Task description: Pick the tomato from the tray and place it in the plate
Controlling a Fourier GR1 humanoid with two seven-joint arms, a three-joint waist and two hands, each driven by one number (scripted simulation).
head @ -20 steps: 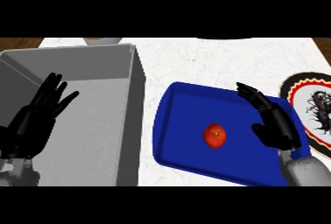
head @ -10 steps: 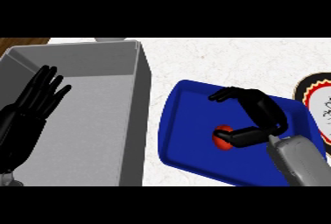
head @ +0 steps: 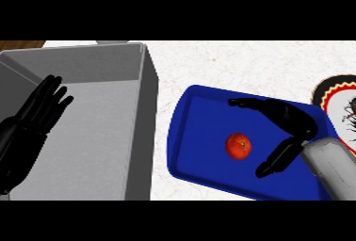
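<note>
A red tomato [head: 238, 146] lies near the middle of the blue tray [head: 200, 123]. My right hand [head: 292, 121] hangs over the tray's right half. Its fingers [head: 256, 104] arch above and beyond the tomato, and the thumb [head: 274, 161] points down just right of it. A small gap shows between the thumb and the tomato, so nothing is held. At the right edge the plate [head: 332, 96] shows its patterned rim and a bit of its white centre with a dark figure, partly hidden by my forearm. My left hand [head: 36, 123] rests open over the grey bin, fingers straight.
A large grey bin [head: 143, 99] fills the left side, its right wall close to the tray's left edge. White speckled counter [head: 230, 61] lies beyond the tray. A strip of wooden edge shows at the top left.
My right hand has swung in from the tray's right edge to over the tomato, fingers bending from straight to arched. The tomato stays in place. The left hand has barely moved.
</note>
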